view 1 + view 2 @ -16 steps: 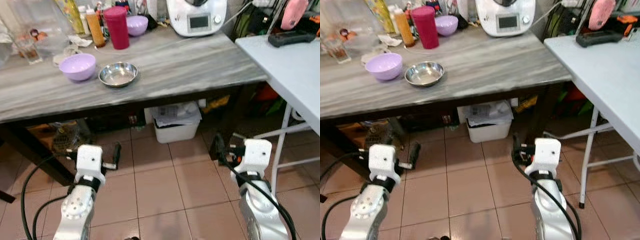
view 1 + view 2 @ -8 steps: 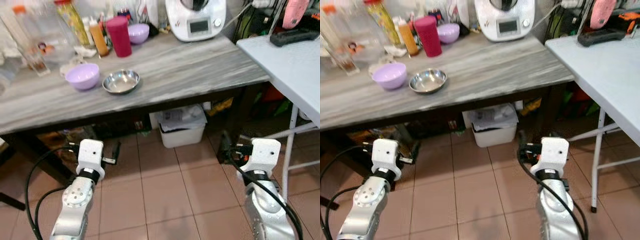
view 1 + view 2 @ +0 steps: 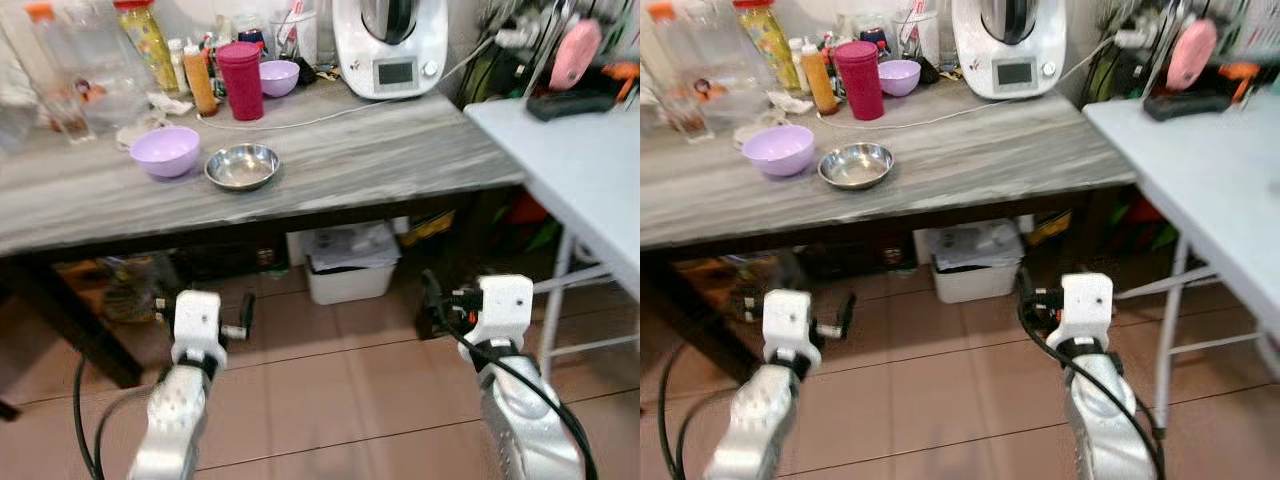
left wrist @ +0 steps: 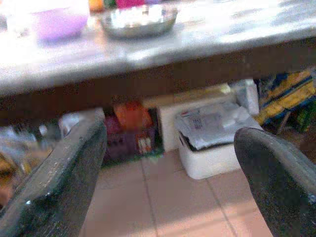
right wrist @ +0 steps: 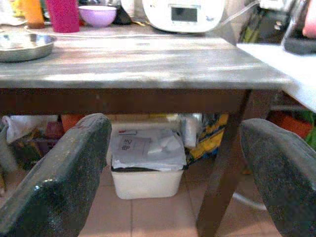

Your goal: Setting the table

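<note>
progress: looks like the very start. Nothing is laid out as a place setting and neither arm carries anything; the bowls sit at the far left of the grey table (image 3: 380, 150), with picking and placing all left to do, as far as I can judge.
left gripper (image 4: 173, 173): about level with the table top, in front of the edge, fingers spread wide, empty; aimed toward the underside and floor.
glass (image 3: 70, 112): far left on the table, clear, something reddish inside, can't tell what.
yellow bottle (image 3: 146, 38): back left, upright, red cap.
lilac bowl (image 3: 165, 151): left part of the table, upright; nothing visible inside.
orange bottle (image 3: 199, 66): behind the bowls, upright.
steel bowl (image 3: 241, 166): just beside the lilac bowl on its right, near the front edge, looks empty.
red tumbler (image 3: 238, 66): upright behind the steel bowl, contents hidden.
small purple bowl (image 3: 279, 77): back of the table beside the tumbler, inside not visible.
white bin (image 3: 348, 265): on the floor under the table, papers or bags on top.
kitchen machine (image 3: 390, 45): back right of the table, white, cable running left along the top.
right gripper (image 5: 173, 173): a little above table-top height, in front of the table's right leg, fingers wide apart, nothing held.
white folding table (image 3: 570, 170): far right, a dark object (image 3: 575, 103) on it; rest bare where visible.
next: I'd guess get closer and raise an arm to the steel or lilac bowl.
</note>
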`<state>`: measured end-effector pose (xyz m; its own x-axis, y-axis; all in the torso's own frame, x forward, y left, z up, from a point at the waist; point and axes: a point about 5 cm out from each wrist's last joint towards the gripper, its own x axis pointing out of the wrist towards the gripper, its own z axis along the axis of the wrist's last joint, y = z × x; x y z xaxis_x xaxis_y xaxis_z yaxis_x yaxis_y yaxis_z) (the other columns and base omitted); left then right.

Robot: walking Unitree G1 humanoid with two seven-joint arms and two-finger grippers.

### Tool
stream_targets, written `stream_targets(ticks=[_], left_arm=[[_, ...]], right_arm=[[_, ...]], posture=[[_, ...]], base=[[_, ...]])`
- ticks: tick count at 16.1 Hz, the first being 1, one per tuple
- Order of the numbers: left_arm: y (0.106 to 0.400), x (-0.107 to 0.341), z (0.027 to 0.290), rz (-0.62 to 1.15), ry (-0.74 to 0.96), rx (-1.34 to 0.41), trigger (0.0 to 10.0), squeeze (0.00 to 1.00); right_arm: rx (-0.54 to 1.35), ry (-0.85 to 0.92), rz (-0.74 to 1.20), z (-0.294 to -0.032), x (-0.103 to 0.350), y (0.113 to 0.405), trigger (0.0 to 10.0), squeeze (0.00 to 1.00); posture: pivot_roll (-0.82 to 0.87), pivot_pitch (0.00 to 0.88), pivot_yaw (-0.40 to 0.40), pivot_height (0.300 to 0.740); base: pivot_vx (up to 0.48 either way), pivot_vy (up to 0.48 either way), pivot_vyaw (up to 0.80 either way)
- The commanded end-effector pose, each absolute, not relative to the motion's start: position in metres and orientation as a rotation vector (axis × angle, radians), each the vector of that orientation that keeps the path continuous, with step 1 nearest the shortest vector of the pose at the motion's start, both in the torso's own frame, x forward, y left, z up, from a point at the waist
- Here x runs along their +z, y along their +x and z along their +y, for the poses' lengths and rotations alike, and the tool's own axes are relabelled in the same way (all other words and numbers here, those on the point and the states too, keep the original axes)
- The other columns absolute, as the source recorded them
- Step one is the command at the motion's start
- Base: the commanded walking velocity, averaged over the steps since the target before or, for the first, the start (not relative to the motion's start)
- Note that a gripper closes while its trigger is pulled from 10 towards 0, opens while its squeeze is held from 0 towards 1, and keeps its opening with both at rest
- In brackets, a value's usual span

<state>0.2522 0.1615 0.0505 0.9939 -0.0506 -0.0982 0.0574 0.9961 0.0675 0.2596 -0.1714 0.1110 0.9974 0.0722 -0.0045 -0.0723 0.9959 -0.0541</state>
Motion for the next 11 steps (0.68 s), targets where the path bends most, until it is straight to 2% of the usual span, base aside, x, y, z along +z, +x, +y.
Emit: stream_targets(ticks=[1, 3, 6, 11], left_arm=[[0.248, 0.054, 0.166, 0.072, 0.074, -0.015, 10.0, 0.0], [0.236, 0.049, 0.17, 0.087, 0.068, 0.028, 10.0, 0.0], [0.229, 0.049, 0.174, 0.089, 0.082, 0.044, 10.0, 0.0], [0.247, 0.06, 0.179, 0.063, 0.126, -0.005, 10.0, 0.0]], right_arm=[[0.112, -0.056, 0.024, -0.168, 0.109, 0.262, 10.0, 0.0], [0.158, -0.065, 0.037, -0.165, 0.109, 0.264, 10.0, 0.0], [0.17, -0.063, 0.041, -0.161, 0.108, 0.267, 10.0, 0.0], [0.124, -0.047, 0.017, -0.158, 0.107, 0.265, 10.0, 0.0]], posture=[[-0.16, 0.01, -0.046, 0.74], [-0.13, 0.028, -0.069, 0.74], [-0.11, 0.041, -0.054, 0.74], [-0.15, 0.021, 0.023, 0.74]], base=[[0.0, 0.0, 0.0], [0.0, 0.0, 0.0], [0.0, 0.0, 0.0], [0.0, 0.0, 0.0]])
